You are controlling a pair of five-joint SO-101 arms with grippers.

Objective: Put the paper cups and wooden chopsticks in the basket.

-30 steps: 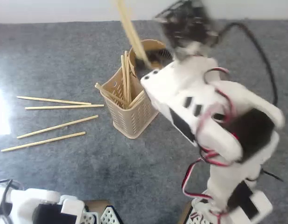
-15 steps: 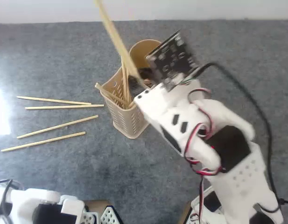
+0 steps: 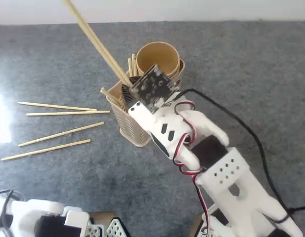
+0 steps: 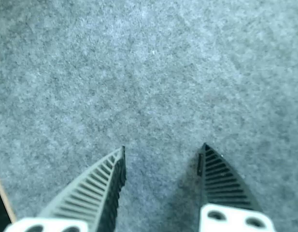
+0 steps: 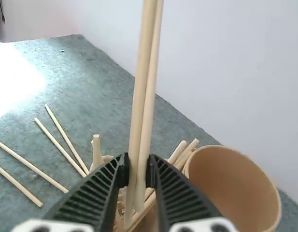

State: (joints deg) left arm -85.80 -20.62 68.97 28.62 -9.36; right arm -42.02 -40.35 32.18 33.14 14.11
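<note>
My right gripper [image 5: 137,166] is shut on a pair of wooden chopsticks [image 5: 145,96]. In the high view this gripper [image 3: 126,90] hangs right over the beige slotted basket [image 3: 134,129]. The held chopsticks [image 3: 95,42] slant up and away to the far left. Several other chopsticks [image 3: 133,69] stand inside the basket. A brown paper cup [image 3: 157,57] sits at the basket's far side; I cannot tell whether it is inside. That paper cup [image 5: 231,183] lies close beside the fingers in the right wrist view. My left gripper [image 4: 163,154] is open above bare carpet.
Several loose chopsticks [image 3: 61,134] lie on the grey carpet to the left of the basket. A bright patch of light [image 3: 0,118] falls on the left edge. The left arm's base [image 3: 43,222] sits at the near left corner.
The right arm has swung down and to the left over the basket, carrying the pair of chopsticks with it. Their lower ends are now at the basket's mouth. The left arm has kept still.
</note>
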